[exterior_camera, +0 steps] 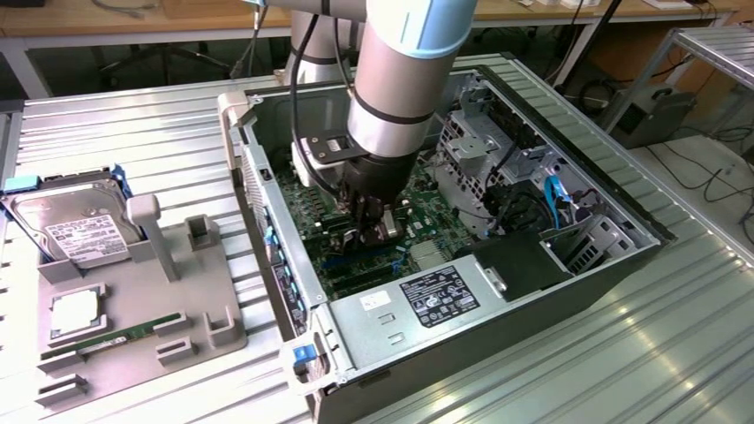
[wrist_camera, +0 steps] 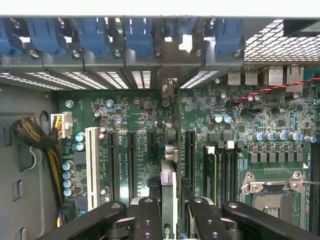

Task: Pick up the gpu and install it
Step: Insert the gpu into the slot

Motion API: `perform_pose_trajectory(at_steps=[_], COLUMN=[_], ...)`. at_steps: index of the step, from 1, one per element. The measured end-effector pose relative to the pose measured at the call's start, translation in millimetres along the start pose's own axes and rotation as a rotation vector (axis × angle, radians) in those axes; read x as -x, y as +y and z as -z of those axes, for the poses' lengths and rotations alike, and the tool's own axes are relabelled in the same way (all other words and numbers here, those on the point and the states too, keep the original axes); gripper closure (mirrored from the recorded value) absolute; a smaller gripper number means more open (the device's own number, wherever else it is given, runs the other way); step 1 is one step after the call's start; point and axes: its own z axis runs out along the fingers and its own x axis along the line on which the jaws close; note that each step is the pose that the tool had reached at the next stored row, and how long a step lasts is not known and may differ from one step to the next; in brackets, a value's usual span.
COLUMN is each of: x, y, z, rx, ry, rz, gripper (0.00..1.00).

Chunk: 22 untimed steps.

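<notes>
Corrugated metal table (exterior_camera: 141, 132) beneath open computer case (exterior_camera: 613, 265)

— The tabletop (exterior_camera: 659, 353)?
— Ribbed, shiny metal. The computer case (exterior_camera: 518, 305) is matt dark metal.
— And the pincer (wrist_camera: 170, 220)?
— Matt black fingers (wrist_camera: 147, 220); the motherboard (wrist_camera: 145, 145) is glossy green.

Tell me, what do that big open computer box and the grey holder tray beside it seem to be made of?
The computer case looks like sheet metal: thin bare grey walls, folded edges, punched vent holes. The holder tray looks like matte grey plastic, possibly printed, with blocky moulded posts and slots. The green motherboard looks like glossy circuit board studded with small components.
</notes>
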Motion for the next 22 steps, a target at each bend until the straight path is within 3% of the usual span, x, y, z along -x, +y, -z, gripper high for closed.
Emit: perform_pose_trajectory(at_steps=[4,5,6,9,13,15,18,22], x=[0.2,0.1,0.1,0.0,0.6,1.1,1.6,2.6], y=[0.0,0.0,0.0,0.0,0.2,0.5,0.6,0.9], z=[-0.8,-0.6,-0.5,0.8,11.8,21.8,27.5,28.1], rx=[-0.0007,-0.0006,-0.0006,0.0,-0.0001,-0.0001,-0.0001,-0.0002], ry=[-0.002,-0.0012,-0.001,-0.0004,-0.0007,-0.0006,-0.0006,0.001], rz=[0.0,0.0,0.0,0.0,0.0,0.0,0.0,0.0], gripper=[0.73,0.73,0.66,0.66,0.66,0.66,0.66,0.81])
